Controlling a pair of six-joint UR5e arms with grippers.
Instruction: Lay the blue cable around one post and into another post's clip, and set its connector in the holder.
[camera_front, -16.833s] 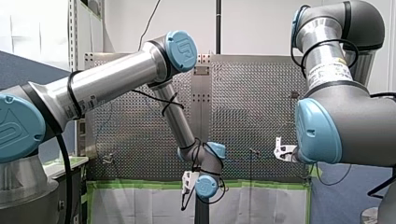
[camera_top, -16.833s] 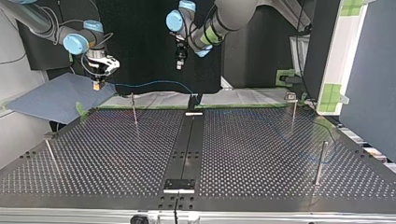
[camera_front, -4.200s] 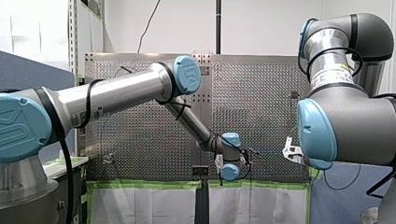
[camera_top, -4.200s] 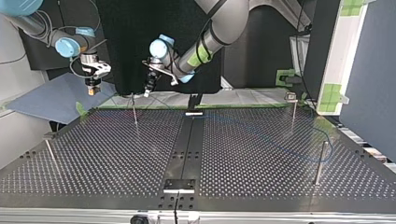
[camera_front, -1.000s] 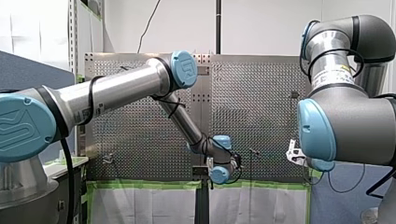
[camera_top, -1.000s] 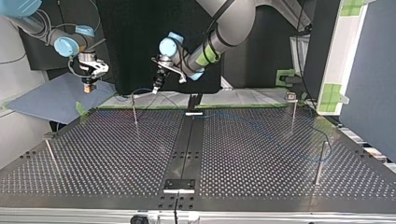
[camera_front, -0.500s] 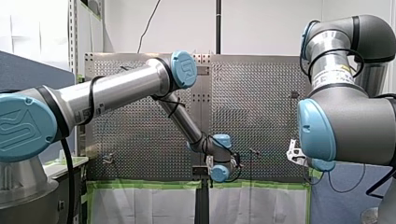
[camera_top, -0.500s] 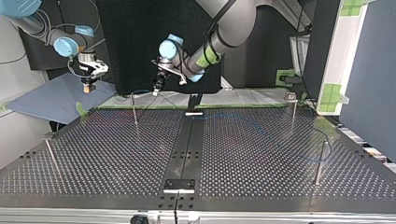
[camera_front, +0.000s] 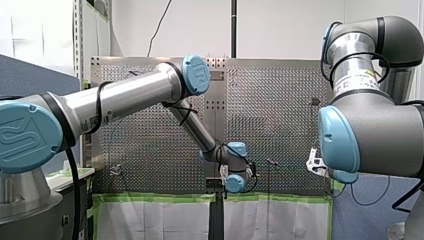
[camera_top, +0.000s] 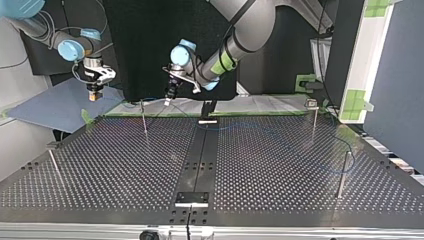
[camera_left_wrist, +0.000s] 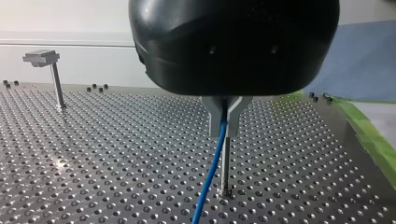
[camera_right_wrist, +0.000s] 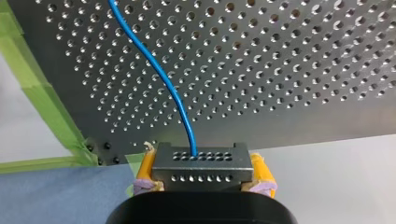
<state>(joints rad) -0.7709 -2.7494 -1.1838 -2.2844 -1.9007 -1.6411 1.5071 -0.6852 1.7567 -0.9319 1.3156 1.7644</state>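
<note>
The metal jaws of my left arm (camera_top: 235, 35) are clenched on the thin blue cable (camera_left_wrist: 211, 172), which drops from them toward the perforated metal tabletop (camera_left_wrist: 116, 154). Just behind these jaws stands a slim metal post (camera_left_wrist: 225, 163), near the tabletop's taped edge. Whether the cable touches it I cannot tell. The yellow-padded jaws of my right arm (camera_top: 75, 47) grasp the dark grey rectangular connector block (camera_right_wrist: 200, 168) by its two ends. They hold it off the tabletop, just past the corner bordered with green tape (camera_right_wrist: 42, 102). The cable leaves the block's face and runs away above the holes. A second post topped with a clip (camera_left_wrist: 55, 77) stands well apart, close to another edge of the tabletop.

The wrap looks unfinished, and I judge the risks as follows. The post sits so close that a careless sweep could knock the jaws into it. If the cable is carried too high, it could ride over the post's top instead of bending round it. With both ends gripped, too much pull could drag the cable through the left jaws or strain it at the connector.
</note>
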